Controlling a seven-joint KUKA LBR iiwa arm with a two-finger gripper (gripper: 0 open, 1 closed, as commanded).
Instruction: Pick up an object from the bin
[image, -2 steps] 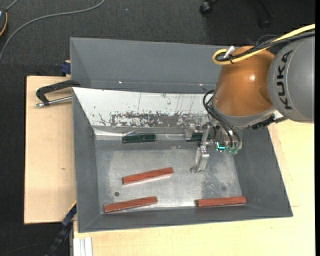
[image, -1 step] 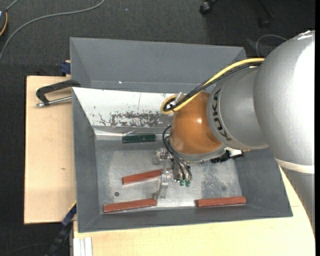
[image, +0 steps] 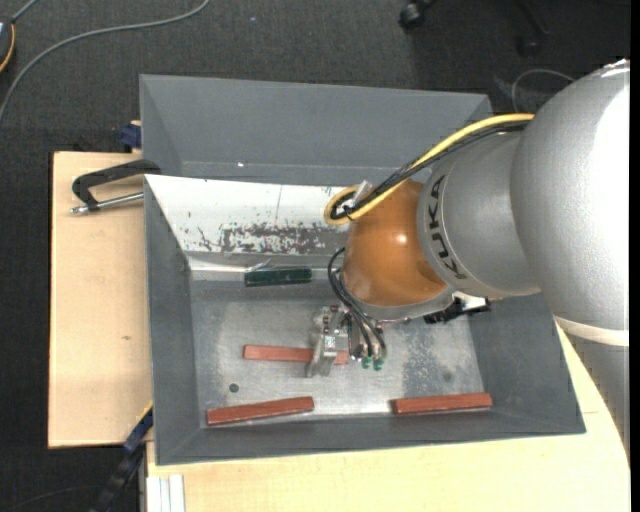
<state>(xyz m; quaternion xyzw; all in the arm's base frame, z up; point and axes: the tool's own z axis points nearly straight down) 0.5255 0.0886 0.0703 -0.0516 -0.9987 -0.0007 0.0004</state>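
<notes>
My gripper (image: 323, 358) hangs low in the middle of the bin, right over the right end of a flat red-brown stick (image: 275, 353) that lies level on the bin floor. The stick runs off to the left from under the gripper, and a short bit of it shows on the gripper's right side. Whether the gripper touches the stick I cannot tell.
Two more red-brown sticks lie along the front wall, one at the left (image: 260, 409) and one at the right (image: 442, 404). A dark green bar (image: 278, 277) rests against the back wall. A small dark speck (image: 233, 389) sits front left. The arm's orange cover hides the bin's right middle.
</notes>
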